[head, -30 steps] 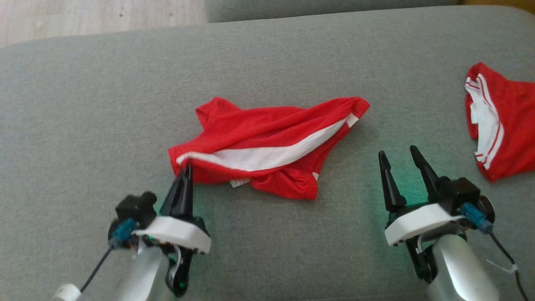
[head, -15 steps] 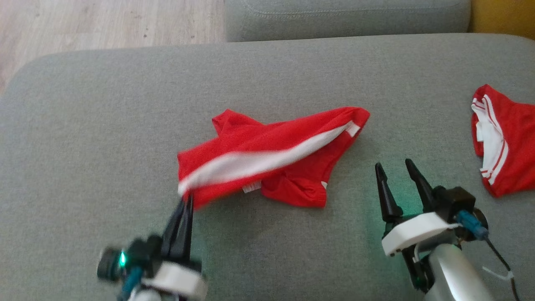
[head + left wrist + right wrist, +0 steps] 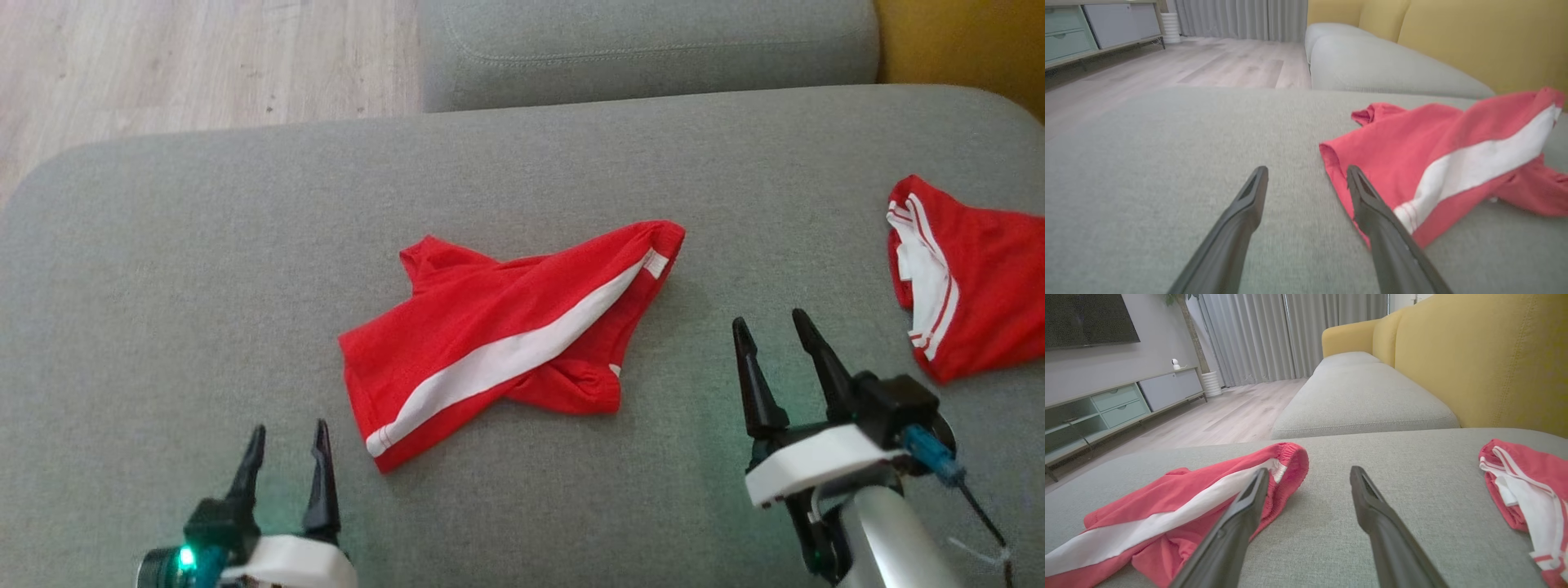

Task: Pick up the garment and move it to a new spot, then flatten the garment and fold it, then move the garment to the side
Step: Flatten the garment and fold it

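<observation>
Grey cushion [image 3: 204, 269]; spare red garment [image 3: 996, 278] lying on it; wooden floor [image 3: 163, 65].

Other garment [image 3: 988, 278]: the head view's right edge cuts it, so you can't tell its full shape.
Left gripper [image 3: 290, 427]: the bottom edge cuts off its body.
Garment [image 3: 490, 335]: its folded-under layers are hidden from you; left wrist view shows it blurred.
</observation>
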Available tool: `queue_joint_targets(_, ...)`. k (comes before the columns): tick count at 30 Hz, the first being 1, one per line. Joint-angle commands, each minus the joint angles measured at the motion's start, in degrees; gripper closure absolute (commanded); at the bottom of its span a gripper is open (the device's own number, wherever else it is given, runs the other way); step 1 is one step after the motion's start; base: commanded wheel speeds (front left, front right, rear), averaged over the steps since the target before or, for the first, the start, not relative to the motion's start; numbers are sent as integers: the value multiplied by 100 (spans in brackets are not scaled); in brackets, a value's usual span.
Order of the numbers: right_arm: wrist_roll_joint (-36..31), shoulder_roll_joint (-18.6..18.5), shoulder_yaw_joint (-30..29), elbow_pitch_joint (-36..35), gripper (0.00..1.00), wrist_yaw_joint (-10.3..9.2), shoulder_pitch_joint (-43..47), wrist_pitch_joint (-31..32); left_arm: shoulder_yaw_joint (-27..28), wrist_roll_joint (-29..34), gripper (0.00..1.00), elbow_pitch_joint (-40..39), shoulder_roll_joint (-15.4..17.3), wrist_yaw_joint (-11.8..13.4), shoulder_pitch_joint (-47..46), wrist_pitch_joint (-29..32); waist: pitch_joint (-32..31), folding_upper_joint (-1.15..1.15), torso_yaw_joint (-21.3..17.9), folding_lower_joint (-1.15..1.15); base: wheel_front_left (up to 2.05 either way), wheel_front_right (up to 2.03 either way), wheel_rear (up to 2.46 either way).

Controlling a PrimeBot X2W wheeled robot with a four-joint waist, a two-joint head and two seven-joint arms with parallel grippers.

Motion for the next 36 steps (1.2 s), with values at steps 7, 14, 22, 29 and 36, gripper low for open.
queue_joint_targets(7,114,6,227,-371,0,-3,136,-38,123,-589,0,-448,13,-3,-121,-30,-160,0,-57,0,0,0,0)
queue_joint_targets(14,-10,6,155,-582,0,-3,296,-38,42,-537,0,-764,12,243,98,-30,-249,0,-106,0,0,0,0)
queue_joint_targets(22,-46,6,239,-483,0,-3,372,-38,-243,-879,0,-628,12,93,236,-30,-285,0,-64,0,0,0,0)
queue_joint_targets(29,-27,6,329,-366,0,-3,354,-38,-663,-1874,0,117,12,-478,43,-30,-210,0,-74,0,0,0,0)
queue_joint_targets(36,-69,6,332,-276,0,-3,309,-38,-1203,-2594,0,470,12,-624,-244,-30,-87,0,-142,0,0,0,0)
